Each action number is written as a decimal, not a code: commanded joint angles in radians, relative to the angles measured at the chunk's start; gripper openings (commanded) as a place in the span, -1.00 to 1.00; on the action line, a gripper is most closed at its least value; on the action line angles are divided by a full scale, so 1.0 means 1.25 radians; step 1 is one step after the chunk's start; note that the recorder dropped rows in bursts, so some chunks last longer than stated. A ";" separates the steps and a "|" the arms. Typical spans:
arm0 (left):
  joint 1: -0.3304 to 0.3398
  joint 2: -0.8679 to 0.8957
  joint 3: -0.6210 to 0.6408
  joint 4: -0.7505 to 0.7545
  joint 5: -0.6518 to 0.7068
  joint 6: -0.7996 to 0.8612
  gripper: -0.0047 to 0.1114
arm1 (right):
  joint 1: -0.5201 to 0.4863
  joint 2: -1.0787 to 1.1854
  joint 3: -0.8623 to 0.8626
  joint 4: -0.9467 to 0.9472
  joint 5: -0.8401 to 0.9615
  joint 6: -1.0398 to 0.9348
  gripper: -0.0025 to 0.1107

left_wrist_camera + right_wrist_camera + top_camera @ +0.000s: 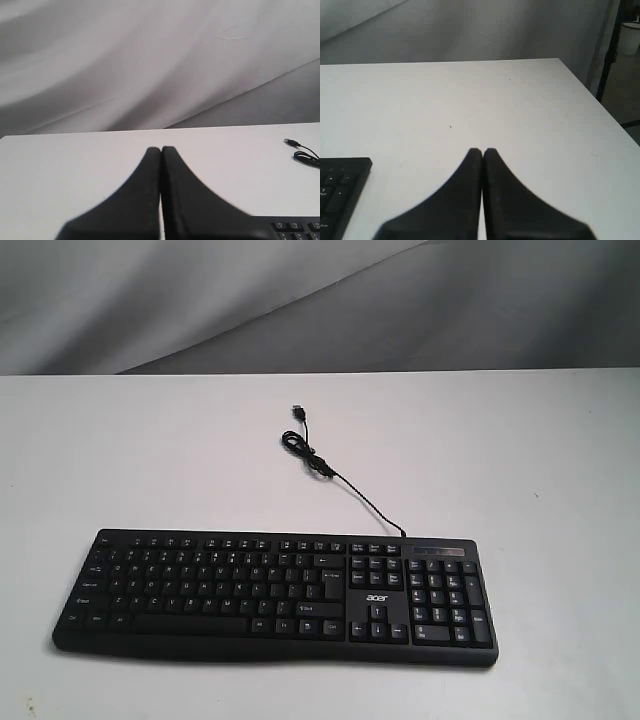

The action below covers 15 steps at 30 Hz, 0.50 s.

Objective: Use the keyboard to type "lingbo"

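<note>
The wide black keyboard (275,595) with white legends and an "acer" logo lies flat near the front of the white table. Its thin cable (345,483) runs back to a loose USB plug (299,412). Neither gripper shows in the exterior view. In the left wrist view my left gripper (161,149) is shut, tips together, held over bare table, with a corner of the keyboard (295,229) beside it and the cable (304,153) further off. My right gripper (482,150) is shut too, empty, with the keyboard's end (340,192) off to one side.
The white table (520,460) carries only the keyboard and cable. A grey cloth backdrop (300,300) hangs behind it. In the right wrist view the table's edge (592,97) drops off, with a dark stand (608,55) and a white bucket (630,37) beyond.
</note>
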 commanded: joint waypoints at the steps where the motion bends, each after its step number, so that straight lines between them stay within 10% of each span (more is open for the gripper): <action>1: -0.005 -0.004 0.004 0.000 -0.007 -0.002 -0.91 | -0.005 -0.002 0.003 0.003 -0.002 0.001 -0.96; 15: -0.005 -0.004 0.004 0.000 -0.007 -0.002 -0.91 | -0.005 -0.002 0.003 0.044 -0.327 -0.001 -0.96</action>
